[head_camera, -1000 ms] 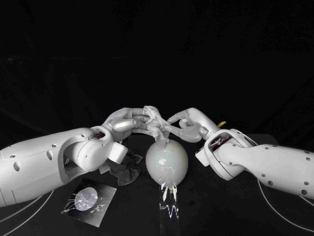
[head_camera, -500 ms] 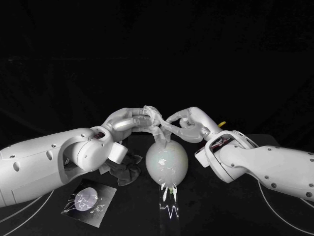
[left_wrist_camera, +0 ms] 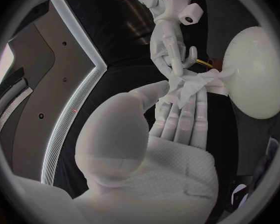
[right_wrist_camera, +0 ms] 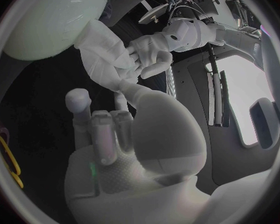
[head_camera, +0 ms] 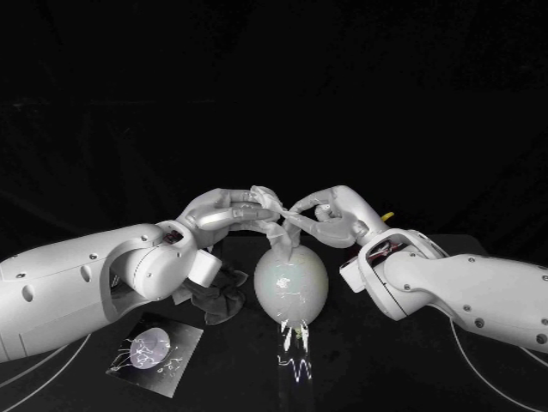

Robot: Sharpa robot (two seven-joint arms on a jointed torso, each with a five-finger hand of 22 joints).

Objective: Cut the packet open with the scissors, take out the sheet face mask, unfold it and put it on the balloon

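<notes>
A pale balloon (head_camera: 289, 283) stands upright at the table's middle. Just above its top, my left hand (head_camera: 231, 210) and right hand (head_camera: 327, 215) meet, and both pinch the crumpled white sheet face mask (head_camera: 280, 227) between them. In the left wrist view my left hand's fingers (left_wrist_camera: 177, 117) hold the mask (left_wrist_camera: 193, 84) beside the balloon (left_wrist_camera: 255, 74), with the right hand (left_wrist_camera: 171, 45) opposite. The right wrist view shows the mask (right_wrist_camera: 105, 59) hanging off the balloon (right_wrist_camera: 53, 20), pinched by my right hand (right_wrist_camera: 109, 129) and left hand (right_wrist_camera: 152, 52). The cut packet (head_camera: 154, 348) lies at the front left.
A yellow scissors handle (head_camera: 386, 215) pokes out behind my right wrist and shows in the right wrist view as yellow loops (right_wrist_camera: 9, 162). A dark crumpled object (head_camera: 218, 296) sits left of the balloon under my left forearm.
My right forearm has shifted slightly. Both hands keep hold of the mask above the balloon; the balloon and packet have not moved.
</notes>
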